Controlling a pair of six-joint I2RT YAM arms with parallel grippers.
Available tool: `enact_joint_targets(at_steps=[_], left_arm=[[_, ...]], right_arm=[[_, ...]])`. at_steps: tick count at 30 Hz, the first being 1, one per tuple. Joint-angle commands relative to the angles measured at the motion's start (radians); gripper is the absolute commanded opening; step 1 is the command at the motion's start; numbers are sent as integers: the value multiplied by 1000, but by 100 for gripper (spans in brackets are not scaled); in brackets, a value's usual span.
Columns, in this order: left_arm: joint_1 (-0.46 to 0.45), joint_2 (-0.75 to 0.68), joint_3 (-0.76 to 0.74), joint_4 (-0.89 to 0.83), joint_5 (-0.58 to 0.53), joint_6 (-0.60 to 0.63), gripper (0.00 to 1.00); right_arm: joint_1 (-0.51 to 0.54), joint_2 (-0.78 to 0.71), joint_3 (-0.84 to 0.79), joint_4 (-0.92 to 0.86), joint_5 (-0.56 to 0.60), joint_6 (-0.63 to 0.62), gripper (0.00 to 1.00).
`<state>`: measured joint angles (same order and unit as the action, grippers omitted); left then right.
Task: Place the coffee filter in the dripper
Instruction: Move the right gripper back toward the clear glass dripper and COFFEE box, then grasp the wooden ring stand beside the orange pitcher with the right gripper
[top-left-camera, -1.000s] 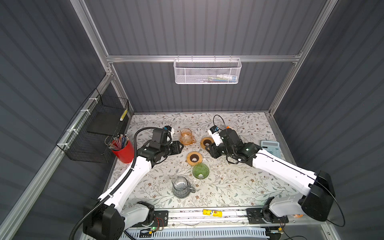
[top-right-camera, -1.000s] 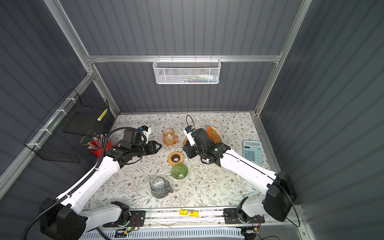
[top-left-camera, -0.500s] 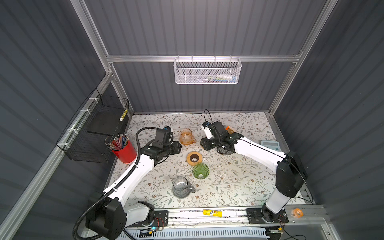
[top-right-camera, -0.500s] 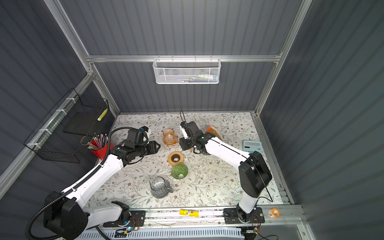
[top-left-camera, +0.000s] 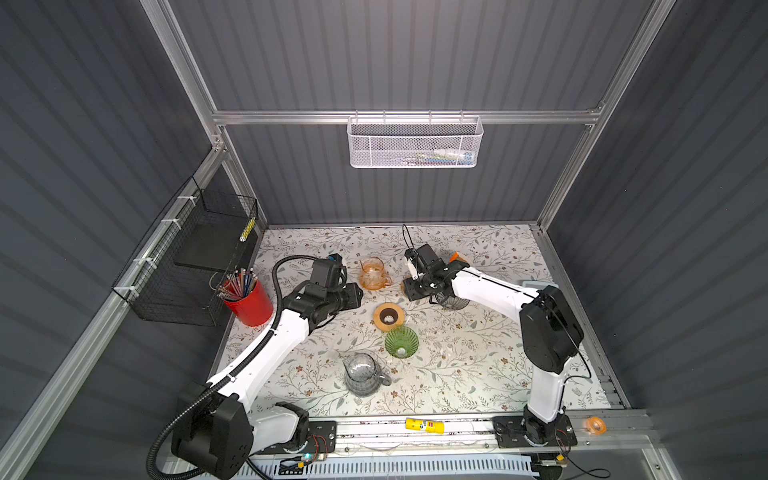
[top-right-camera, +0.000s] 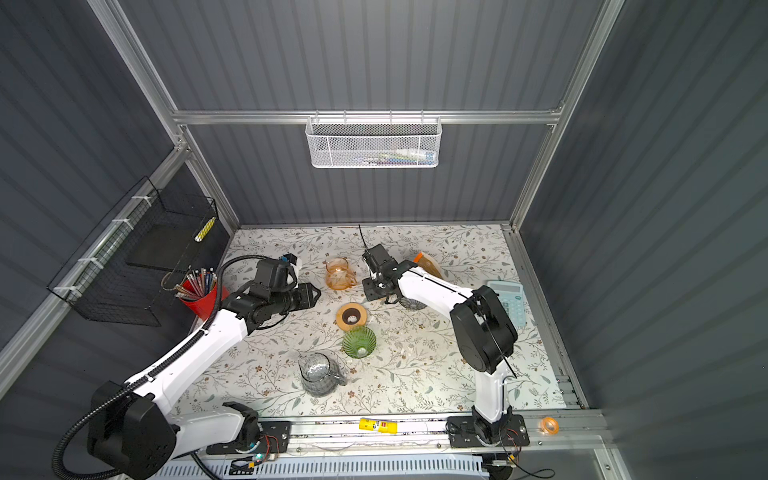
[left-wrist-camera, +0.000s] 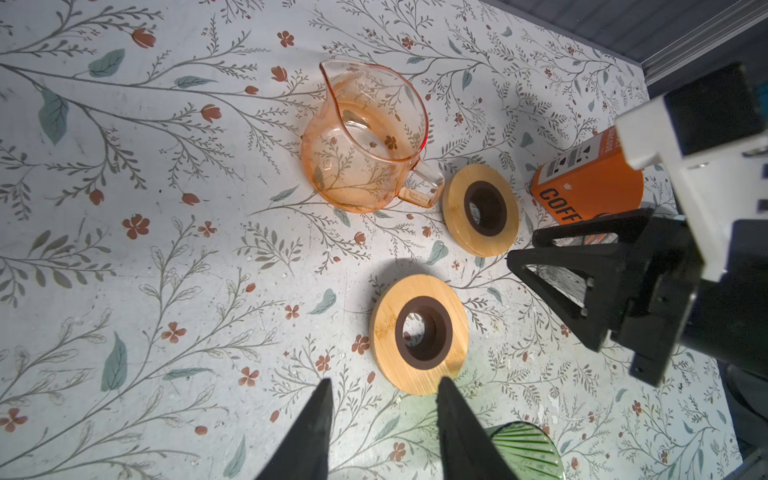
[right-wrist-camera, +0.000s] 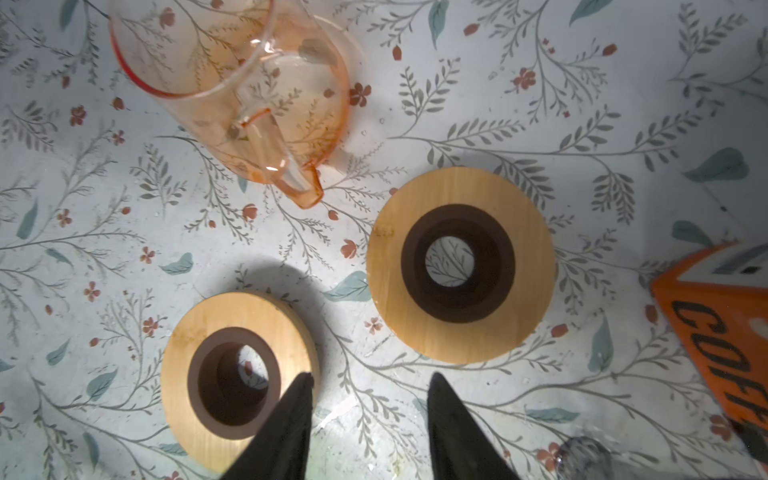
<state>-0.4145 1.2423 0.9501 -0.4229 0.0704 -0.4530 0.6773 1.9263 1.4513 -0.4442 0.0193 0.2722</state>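
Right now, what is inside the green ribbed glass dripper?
In both top views the green ribbed glass dripper shows only its ribs and a pale spot at the bottom; nothing lies in it. Nothing covers it; the left wrist view shows just its rim.

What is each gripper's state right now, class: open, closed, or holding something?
Left gripper: open, holding nothing.
Right gripper: open, holding nothing.

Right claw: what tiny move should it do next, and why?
Probably lower to the wooden ring and close on it. The right claw hangs open and empty just above the ring.
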Motion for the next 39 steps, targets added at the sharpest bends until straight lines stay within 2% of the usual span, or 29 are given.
enact_joint_targets(at_steps=[1, 21, 39], left_arm=[[2, -6, -16, 18, 12, -7, 43], [2, -21, -34, 27, 8, -17, 44], [2, -8, -16, 27, 31, -15, 44]], right_arm=[[-4, 30, 43, -26, 31, 7, 46], [-8, 171, 162, -44, 48, -14, 50], [-13, 274, 240, -77, 56, -51, 48]])
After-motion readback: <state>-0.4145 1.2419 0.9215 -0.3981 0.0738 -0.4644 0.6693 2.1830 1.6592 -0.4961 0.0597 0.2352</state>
